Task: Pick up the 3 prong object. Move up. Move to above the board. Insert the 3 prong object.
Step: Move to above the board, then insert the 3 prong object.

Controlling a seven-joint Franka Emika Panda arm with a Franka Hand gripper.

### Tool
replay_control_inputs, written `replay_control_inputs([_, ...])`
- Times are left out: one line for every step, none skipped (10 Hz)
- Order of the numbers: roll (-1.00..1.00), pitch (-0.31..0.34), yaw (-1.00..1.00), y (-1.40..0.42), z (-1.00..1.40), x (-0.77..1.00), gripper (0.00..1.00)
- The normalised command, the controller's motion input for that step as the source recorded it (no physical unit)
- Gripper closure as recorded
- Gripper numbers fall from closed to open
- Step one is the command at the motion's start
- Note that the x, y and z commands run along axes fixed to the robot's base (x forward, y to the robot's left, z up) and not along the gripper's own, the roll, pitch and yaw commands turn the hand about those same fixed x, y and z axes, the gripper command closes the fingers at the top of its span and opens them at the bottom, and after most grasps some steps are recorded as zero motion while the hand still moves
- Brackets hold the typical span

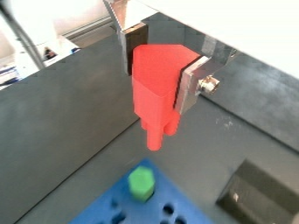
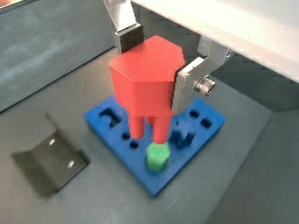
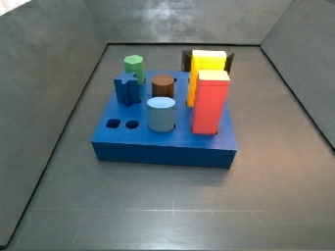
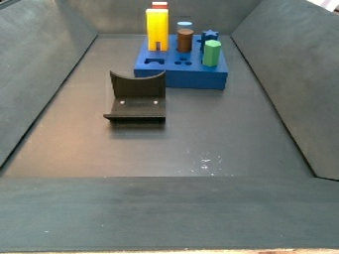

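In both wrist views my gripper [image 1: 163,74] [image 2: 160,66] is shut on the 3 prong object [image 1: 158,87] [image 2: 142,83], a red-orange piece with a wide angular head. A silver finger [image 1: 193,83] [image 2: 191,83] presses one side of it and a dark pad the opposite side. Its narrow prongs point down over the blue board [image 1: 111,210] [image 2: 122,150], close to a green peg [image 1: 142,181] [image 2: 156,156] and several empty holes. The board [image 3: 164,147] [image 4: 199,79] also shows in both side views, but the gripper and the held piece do not.
The dark fixture [image 2: 52,162] [image 1: 257,197] [image 4: 135,96] stands on the floor beside the board. In a side view the board carries a tall red-orange block [image 3: 210,103], a yellow block [image 3: 206,61], a light blue cylinder [image 3: 160,113] and a green peg [image 3: 133,67]. Grey walls surround the floor.
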Motion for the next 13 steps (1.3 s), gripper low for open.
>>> replay_control_inputs([-0.01,0.145,-0.03,-1.0,0.16,0.45,1.0])
replay_control_inputs([-0.01,0.146,0.0,-1.0,0.16,0.46,1.0])
replay_control_inputs([0.0,0.144,0.0,-1.0,0.17,0.49,1.0])
replay_control_inputs([0.01,0.138,0.01,-1.0,0.17,0.5,1.0])
replay_control_inputs([0.03,0.144,0.01,-0.79,0.14,0.44,1.0])
replay_control_inputs([0.04,0.142,0.01,-0.61,0.11,0.36,1.0])
replay_control_inputs([0.07,0.134,0.01,-0.32,0.07,0.23,1.0])
replay_control_inputs([0.07,0.11,0.01,-0.2,0.05,0.15,1.0])
replay_control_inputs([0.08,0.023,-0.08,0.19,-0.16,0.0,1.0])
replay_control_inputs([0.07,0.041,-0.14,0.37,-0.23,0.0,1.0])
replay_control_inputs([0.04,0.043,-0.24,0.5,-0.27,0.03,1.0])
replay_control_inputs([0.02,0.051,-0.32,0.52,-0.3,0.13,1.0])
replay_control_inputs([0.0,0.039,-0.47,0.49,-0.35,0.25,1.0])
